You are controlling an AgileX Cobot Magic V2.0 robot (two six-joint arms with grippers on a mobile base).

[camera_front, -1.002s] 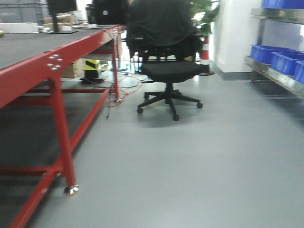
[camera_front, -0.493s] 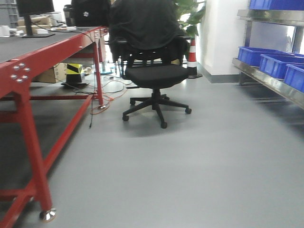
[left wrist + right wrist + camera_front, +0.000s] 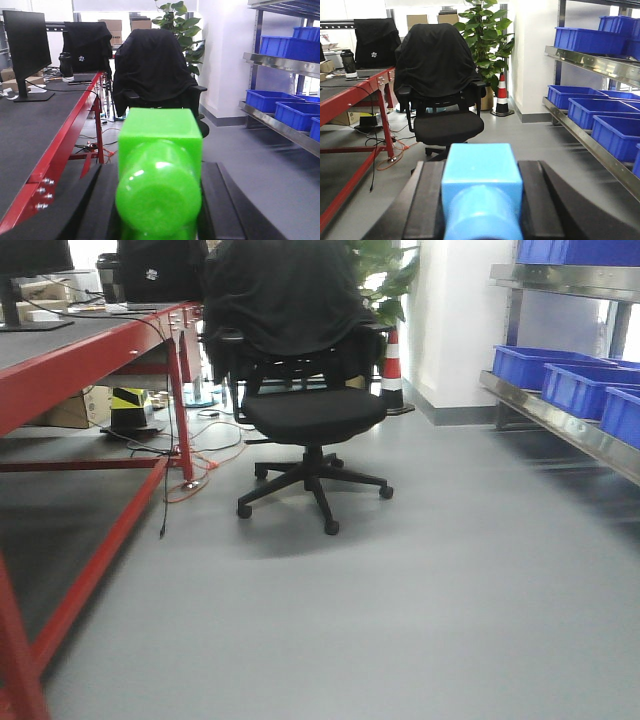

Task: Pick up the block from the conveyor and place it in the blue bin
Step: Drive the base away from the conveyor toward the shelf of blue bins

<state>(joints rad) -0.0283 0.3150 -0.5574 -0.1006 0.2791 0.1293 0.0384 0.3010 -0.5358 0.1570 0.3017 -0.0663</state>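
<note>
Clamping a lime-green plastic block [image 3: 160, 150], left gripper [image 3: 159, 210]; right gripper [image 3: 481, 210], a sky-blue block [image 3: 481, 170] — likely transit, blue plastic bins [image 3: 612, 135] at right edge next.

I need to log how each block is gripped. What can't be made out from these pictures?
Left wrist view: the green block hides where the fingers touch it.
Right wrist view: the light blue block does the same.
Front view: neither arm is in frame; the walls of the blue bins hide their insides.
Whether the red-framed table is the conveyor: unclear.
</note>
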